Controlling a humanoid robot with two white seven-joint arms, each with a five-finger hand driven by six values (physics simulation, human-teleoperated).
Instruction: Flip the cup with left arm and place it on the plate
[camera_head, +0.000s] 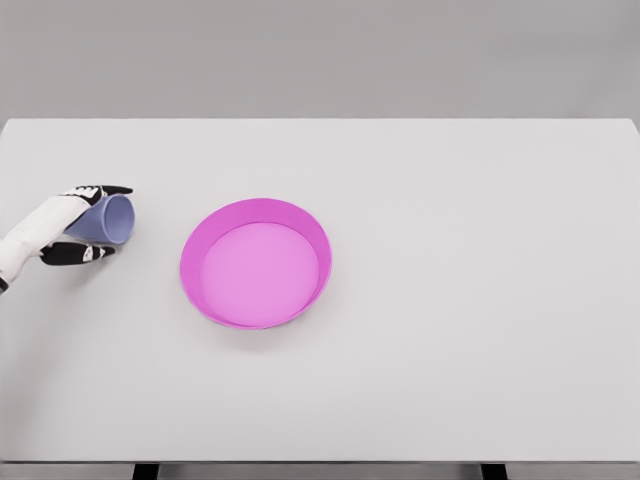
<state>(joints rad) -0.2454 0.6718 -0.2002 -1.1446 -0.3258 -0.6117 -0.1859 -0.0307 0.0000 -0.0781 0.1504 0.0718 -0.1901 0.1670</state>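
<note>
Left hand, entering at the table's left edge, has its fingers wrapped around the pale blue cup, which lies tipped on its side with the mouth facing right, near but apart from the pink plate.

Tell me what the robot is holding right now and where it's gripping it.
The left robot hand holds the blue cup around its side wall, fingers above and below, with the cup lying sideways, its mouth facing the pink plate.
</note>
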